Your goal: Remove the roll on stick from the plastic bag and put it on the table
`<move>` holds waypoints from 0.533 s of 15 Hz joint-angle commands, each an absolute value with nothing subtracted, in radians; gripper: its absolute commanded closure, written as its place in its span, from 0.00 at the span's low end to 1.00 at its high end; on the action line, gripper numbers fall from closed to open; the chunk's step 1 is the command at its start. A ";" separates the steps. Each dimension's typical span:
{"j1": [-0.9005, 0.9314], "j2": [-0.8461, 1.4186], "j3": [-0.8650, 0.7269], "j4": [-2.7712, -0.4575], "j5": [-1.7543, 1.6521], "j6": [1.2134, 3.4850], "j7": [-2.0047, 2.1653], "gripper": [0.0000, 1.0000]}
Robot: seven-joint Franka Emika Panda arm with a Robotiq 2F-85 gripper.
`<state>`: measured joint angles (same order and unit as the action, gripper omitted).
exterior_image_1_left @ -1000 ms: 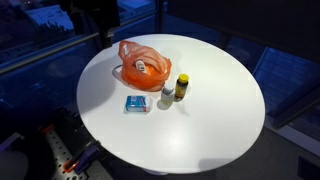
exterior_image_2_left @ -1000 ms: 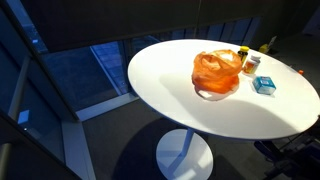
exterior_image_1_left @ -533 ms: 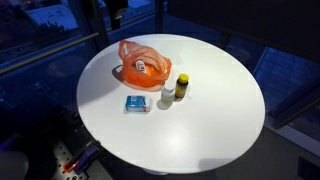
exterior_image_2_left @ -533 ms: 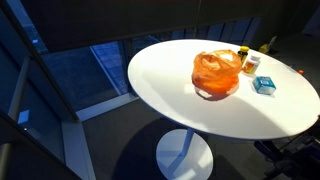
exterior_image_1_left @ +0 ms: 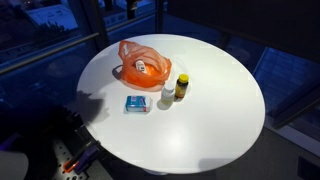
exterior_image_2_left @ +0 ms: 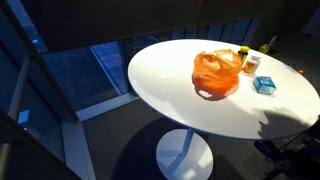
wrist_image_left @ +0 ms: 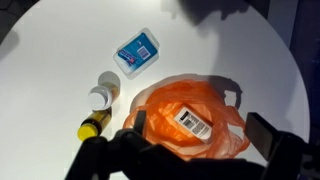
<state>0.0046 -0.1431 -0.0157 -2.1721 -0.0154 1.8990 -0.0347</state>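
An orange plastic bag (exterior_image_1_left: 143,63) lies on the round white table (exterior_image_1_left: 215,100), and it also shows in the other exterior view (exterior_image_2_left: 217,72). In the wrist view the bag (wrist_image_left: 165,105) lies open, with a white roll-on stick (wrist_image_left: 196,122) bearing a barcode label inside it. The stick shows as a white patch in an exterior view (exterior_image_1_left: 142,66). My gripper (wrist_image_left: 200,130) is open and empty, high above the bag with a finger on each side of it. In an exterior view it is only a dark shape at the top edge (exterior_image_1_left: 128,8).
Beside the bag stand a small white bottle (exterior_image_1_left: 167,95) and a dark amber bottle with a yellow cap (exterior_image_1_left: 181,87). A blue packet (exterior_image_1_left: 136,103) lies flat near them. The table edge curves all round, with dark floor and glass panels beyond.
My arm has moved rightwards along the top of the exterior view, to above the bag. Its shadow has appeared on the table's edge. The objects have not moved.
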 commanded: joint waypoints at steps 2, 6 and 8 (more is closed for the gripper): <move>-0.001 -0.062 -0.023 -2.101 -0.003 1.903 -0.118 0.00; -0.009 -0.012 -0.028 -2.095 -0.031 1.944 -0.246 0.00; -0.013 0.013 -0.031 -2.096 -0.039 1.970 -0.306 0.00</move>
<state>-0.0038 -0.0300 -0.0260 -2.1243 -0.0212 1.9488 -0.2177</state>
